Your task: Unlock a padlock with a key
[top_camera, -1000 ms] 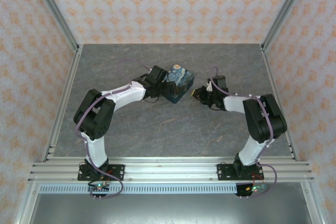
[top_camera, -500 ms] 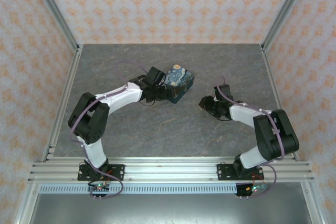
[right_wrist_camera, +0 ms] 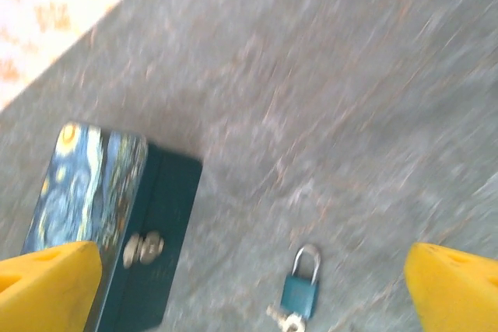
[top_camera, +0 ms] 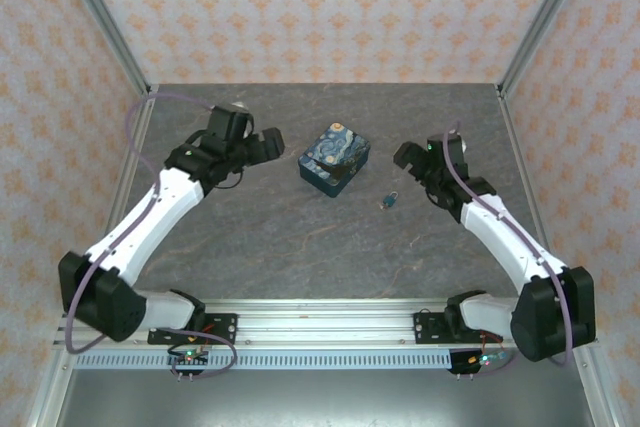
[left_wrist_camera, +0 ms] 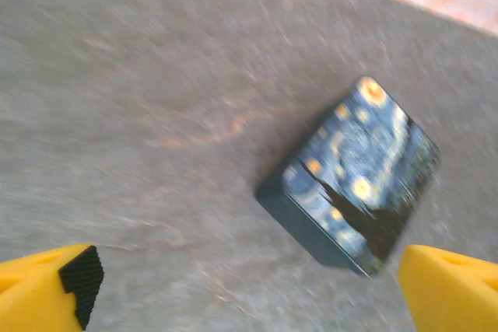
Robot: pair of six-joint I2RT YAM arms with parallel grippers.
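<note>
The small teal padlock [top_camera: 390,199] lies flat on the grey table, just right of the box's front corner, with neither gripper touching it. In the right wrist view the padlock [right_wrist_camera: 299,291] shows its silvery shackle, with a pale key [right_wrist_camera: 284,319] at its bottom end. My right gripper [top_camera: 406,156] hovers behind and to the right of the padlock; its yellow fingers [right_wrist_camera: 48,285] stand wide open and empty. My left gripper [top_camera: 266,143] is left of the box, open too, with its fingers [left_wrist_camera: 47,289] far apart and nothing between them.
The dark blue swirly-patterned box [top_camera: 335,158] sits mid-table between the two grippers. Its front latch [right_wrist_camera: 142,248] faces the padlock. Aluminium frame posts and patterned walls ring the table [top_camera: 300,237].
Both arms have drawn back from the box. The left one swung out to the left and the right one rose to the right. The padlock now lies free on the table.
</note>
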